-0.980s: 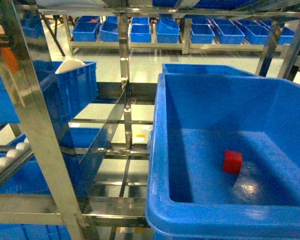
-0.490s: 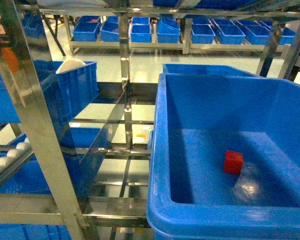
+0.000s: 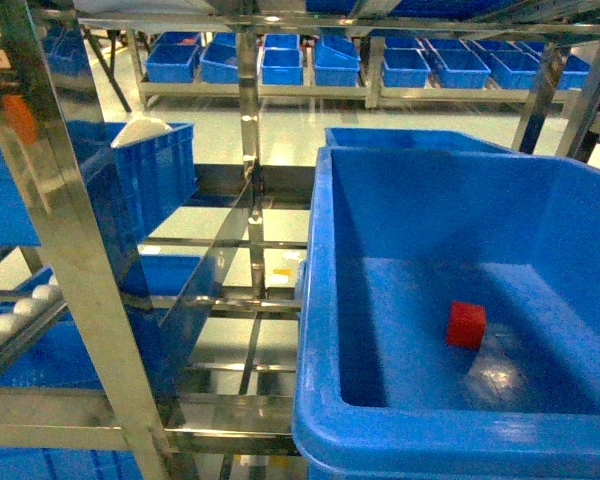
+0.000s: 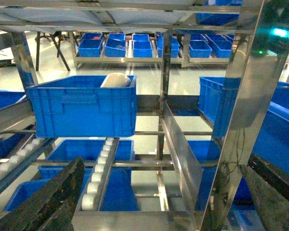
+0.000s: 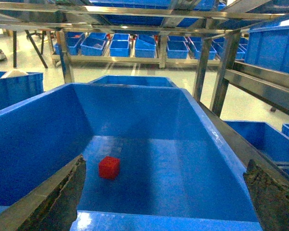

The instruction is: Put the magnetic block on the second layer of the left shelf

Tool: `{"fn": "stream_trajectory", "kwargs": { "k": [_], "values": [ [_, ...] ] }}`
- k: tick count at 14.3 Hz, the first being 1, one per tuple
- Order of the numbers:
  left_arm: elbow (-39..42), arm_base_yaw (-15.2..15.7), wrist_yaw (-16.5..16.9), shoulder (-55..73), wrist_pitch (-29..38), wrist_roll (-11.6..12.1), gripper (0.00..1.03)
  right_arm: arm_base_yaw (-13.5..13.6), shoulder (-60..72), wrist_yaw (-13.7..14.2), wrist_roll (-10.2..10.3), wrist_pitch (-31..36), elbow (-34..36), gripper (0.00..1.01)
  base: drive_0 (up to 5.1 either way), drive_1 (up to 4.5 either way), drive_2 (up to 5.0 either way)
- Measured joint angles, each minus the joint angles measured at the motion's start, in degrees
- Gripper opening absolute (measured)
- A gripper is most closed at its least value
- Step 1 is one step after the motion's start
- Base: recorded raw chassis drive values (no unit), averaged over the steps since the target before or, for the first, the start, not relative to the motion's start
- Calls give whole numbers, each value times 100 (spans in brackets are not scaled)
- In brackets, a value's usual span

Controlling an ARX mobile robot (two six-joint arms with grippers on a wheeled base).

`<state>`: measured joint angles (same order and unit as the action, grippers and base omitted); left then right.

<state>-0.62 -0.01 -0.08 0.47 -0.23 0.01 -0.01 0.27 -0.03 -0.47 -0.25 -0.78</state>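
Note:
The magnetic block is a small red cube lying alone on the floor of a big blue bin. In the right wrist view the block sits left of centre, ahead of my right gripper, which is open and holds nothing. One right fingertip is near the bin's right wall. My left gripper is open and holds nothing in front of the left steel shelf. On that shelf, white rollers run back toward a blue crate. Neither gripper shows in the head view.
A shiny upright post stands close on the left, and another post is near my left gripper's right finger. A steel divider runs between the shelves. Lower blue crates and distant racks of bins fill the background.

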Motion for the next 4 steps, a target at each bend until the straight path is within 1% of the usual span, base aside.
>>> {"fn": "stream_trajectory", "kwargs": {
  "k": [4],
  "values": [
    [0, 0, 2, 0, 0, 0, 98, 0, 0, 0, 0, 0, 0, 98, 0, 0, 0]
  ]
}}
